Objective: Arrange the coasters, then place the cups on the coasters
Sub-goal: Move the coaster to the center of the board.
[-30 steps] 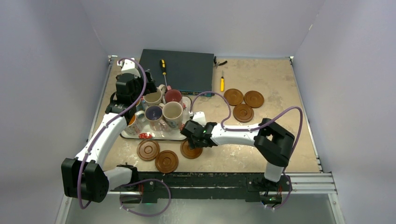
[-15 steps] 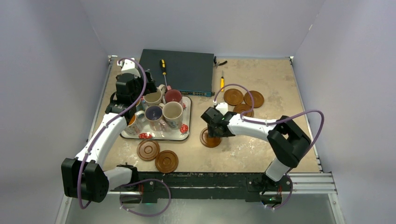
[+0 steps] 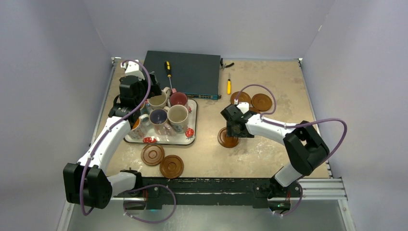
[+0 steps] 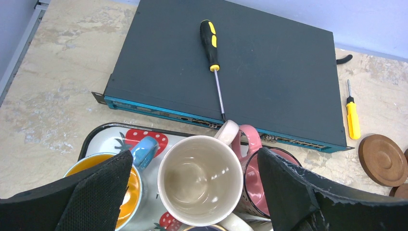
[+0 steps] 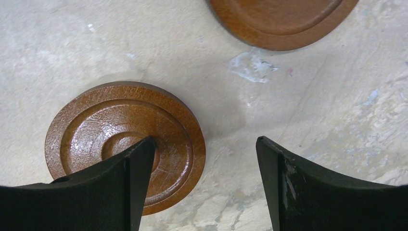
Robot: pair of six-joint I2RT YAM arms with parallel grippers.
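The beige worktop point(image 3: 288, 82) carries a dark network switch point(image 3: 192, 72) at its far edge, with the white strawberry-print tray point(image 3: 190, 137) in front of it. My left tool point(image 4: 192, 159) hangs spread wide above the tray's far end and grasps nothing. A cream mug point(image 4: 199, 180) sits below the gap, with an orange-lined mug point(image 4: 134, 187) and a pink-lined mug point(image 4: 249, 180) at either side. A purple-lined mug point(image 3: 158, 117) stands nearer on the tray. My right tool point(image 5: 203, 149) is also released, low over mid-worktop, one finger point(image 5: 137, 163) over a coaster point(image 5: 96, 130); whether it presses I cannot tell. Two coasters point(image 3: 153, 155) lie side by side near the front edge, and others point(image 3: 261, 101) lie far right. A black-and-yellow screwdriver point(image 3: 168, 70) lies on the switch, and a small yellow screwdriver point(image 3: 229, 86) lies beside it
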